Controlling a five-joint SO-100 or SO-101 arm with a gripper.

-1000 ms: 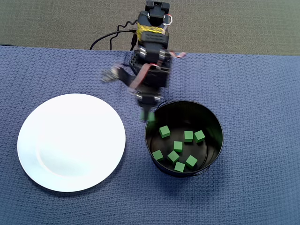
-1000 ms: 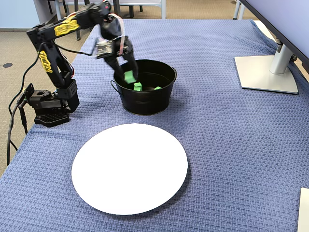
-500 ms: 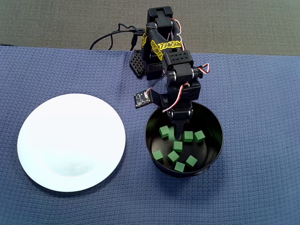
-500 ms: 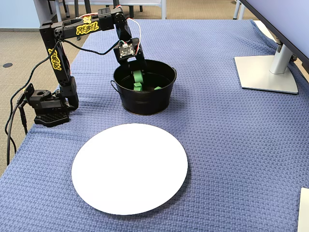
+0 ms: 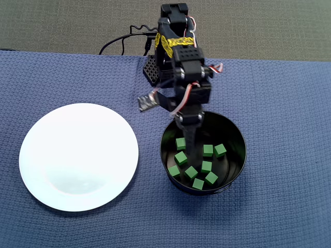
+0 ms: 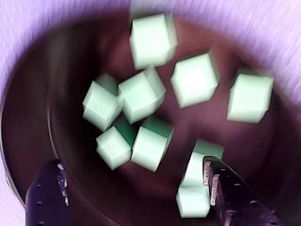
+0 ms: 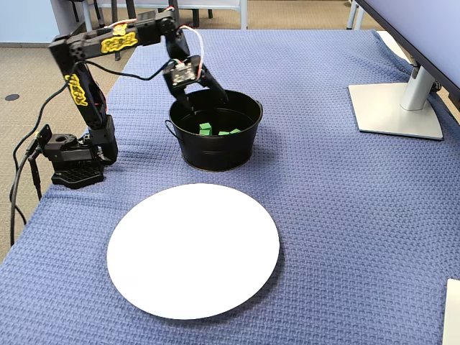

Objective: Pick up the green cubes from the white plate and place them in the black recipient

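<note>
With its jaws spread and empty, the gripper (image 6: 136,188) hangs inside the black recipient (image 5: 235,135), the green cubes (image 6: 141,98) scattered on the bottom just beneath it, the white plate (image 5: 78,156) well apart.

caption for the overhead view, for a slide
SO-100 arm's gripper reaches into the black tin holding green cubes, beside an empty white plate on blue cloth.

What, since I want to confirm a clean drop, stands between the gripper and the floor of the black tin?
Only the green cubes do. The gripper hangs with open jaws over the mouth of the black recipient. Below it only the green cubes lie loose on the bottom. The white plate is bare.
</note>
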